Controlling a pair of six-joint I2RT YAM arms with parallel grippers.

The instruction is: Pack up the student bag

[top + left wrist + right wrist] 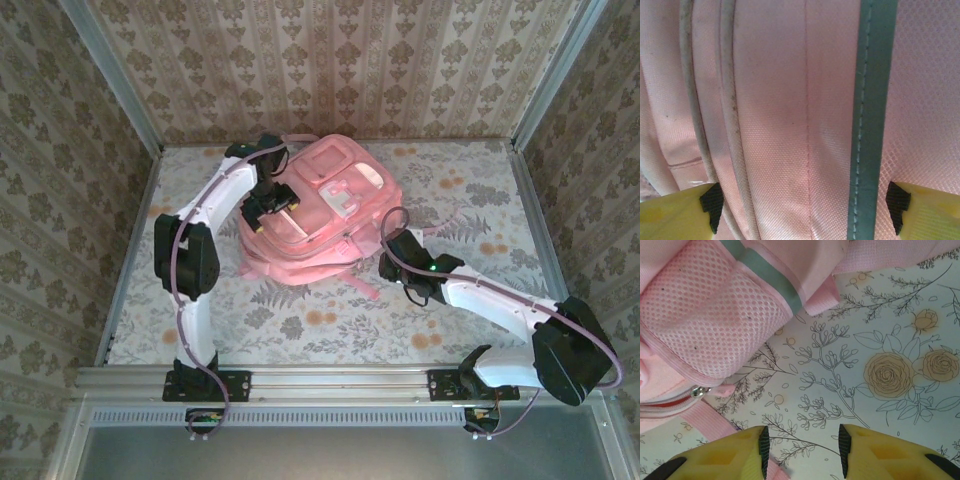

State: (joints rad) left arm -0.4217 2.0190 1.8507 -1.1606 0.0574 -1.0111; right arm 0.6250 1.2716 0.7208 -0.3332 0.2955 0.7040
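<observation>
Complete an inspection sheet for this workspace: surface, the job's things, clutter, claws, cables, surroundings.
Surface: table under a floral-print cloth, lying flat.
Job's things: student bag, pink, lying mid-table towards the back.
Clutter: nothing seen.
Claws: left claw open wide, close over the bag's fabric by a grey strip; contact cannot be told. Right claw open, holding nothing, over the cloth beside the bag's mesh pocket.
Cables: pale cables run along both arms; the right arm's loops close to the bag.
Surroundings: patterned walls on three sides; metal rail at the near edge.
</observation>
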